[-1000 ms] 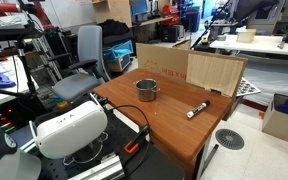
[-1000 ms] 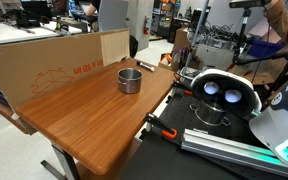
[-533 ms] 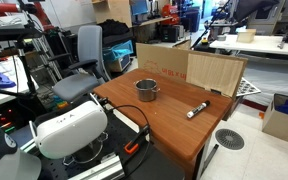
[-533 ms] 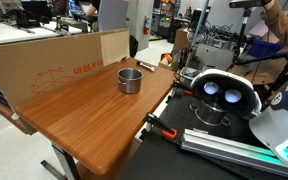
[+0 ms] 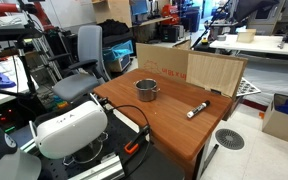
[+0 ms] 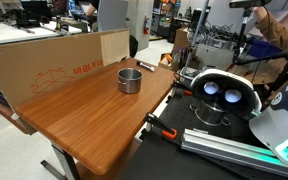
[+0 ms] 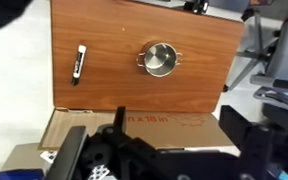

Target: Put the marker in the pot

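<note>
Yet to lift the marker (image 7: 79, 62), lying well apart from the pot (image 7: 160, 59); the gripper (image 7: 121, 142) gapes.

The VR headset (image 5: 69, 130) has a smooth, rounded white shell with two bluish round lenses (image 6: 220, 92).

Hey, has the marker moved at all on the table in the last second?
No. In an exterior view the marker lies at the same spot and angle as before, with the same gap between it and the pot.
</note>
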Controlling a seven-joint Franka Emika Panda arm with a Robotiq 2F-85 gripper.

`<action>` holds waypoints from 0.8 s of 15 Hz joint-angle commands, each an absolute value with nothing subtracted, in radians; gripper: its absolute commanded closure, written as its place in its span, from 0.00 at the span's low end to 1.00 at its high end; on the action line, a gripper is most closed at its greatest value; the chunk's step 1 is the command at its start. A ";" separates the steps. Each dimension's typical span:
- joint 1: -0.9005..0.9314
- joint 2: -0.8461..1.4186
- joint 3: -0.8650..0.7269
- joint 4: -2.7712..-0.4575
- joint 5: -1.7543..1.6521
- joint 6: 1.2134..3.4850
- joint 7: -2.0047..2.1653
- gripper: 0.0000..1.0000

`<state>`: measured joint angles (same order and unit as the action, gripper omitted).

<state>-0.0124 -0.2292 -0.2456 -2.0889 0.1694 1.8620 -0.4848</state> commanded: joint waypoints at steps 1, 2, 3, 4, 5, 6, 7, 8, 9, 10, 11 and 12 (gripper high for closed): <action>-0.048 -0.126 -0.245 -2.001 0.231 1.822 -0.494 0.00; -0.057 -0.093 -0.246 -1.979 0.243 1.817 -0.493 0.00; -0.065 -0.064 -0.243 -1.958 0.250 1.813 -0.491 0.00; -0.075 -0.031 -0.242 -1.937 0.257 1.813 -0.488 0.00; -0.084 -0.007 -0.236 -1.919 0.262 1.814 -0.486 0.00; -0.094 0.026 -0.234 -1.899 0.270 1.814 -0.491 0.00; -0.102 0.051 -0.231 -1.884 0.278 1.821 -0.488 0.00; -0.111 0.088 -0.227 -1.858 0.279 1.813 -0.487 0.00; -0.118 0.113 -0.222 -1.846 0.270 1.833 -0.476 0.00; -0.127 0.151 -0.219 -1.821 0.269 1.832 -0.477 0.00; -0.136 0.177 -0.215 -1.805 0.268 1.837 -0.473 0.00; -0.147 0.211 -0.210 -1.783 0.273 1.836 -0.477 0.00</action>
